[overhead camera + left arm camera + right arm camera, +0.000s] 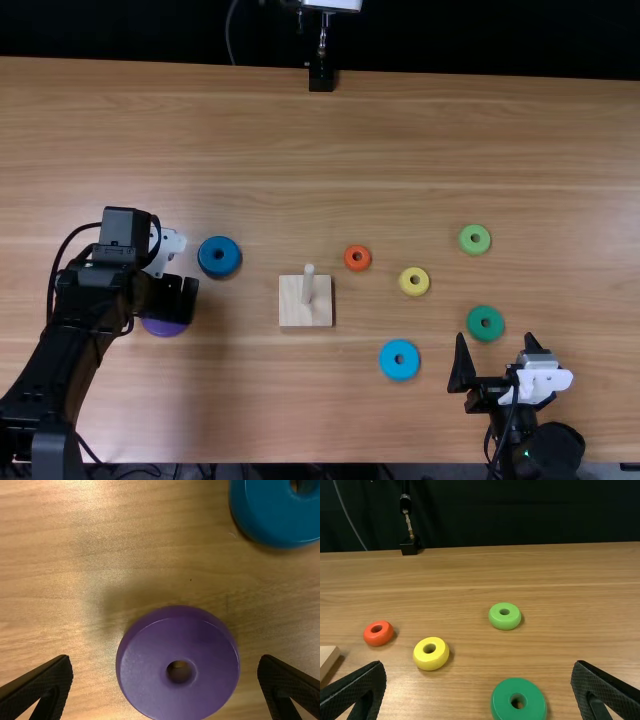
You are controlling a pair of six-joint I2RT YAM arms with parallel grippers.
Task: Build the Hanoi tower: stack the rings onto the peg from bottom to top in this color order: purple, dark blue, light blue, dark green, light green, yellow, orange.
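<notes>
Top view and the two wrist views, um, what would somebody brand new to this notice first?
Probably the large purple ring, lying on the table between the open fingers of the left gripper. Next, likely the bare upright peg on its pale square base, near the table's middle. Then the bright orange ring and yellow ring, just right of the peg in the top view.

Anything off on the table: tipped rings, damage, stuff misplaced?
Nothing stands out. The peg stands upright and bare on its base, and the rings, including purple and dark blue, lie flat around it with no visible damage.
</notes>
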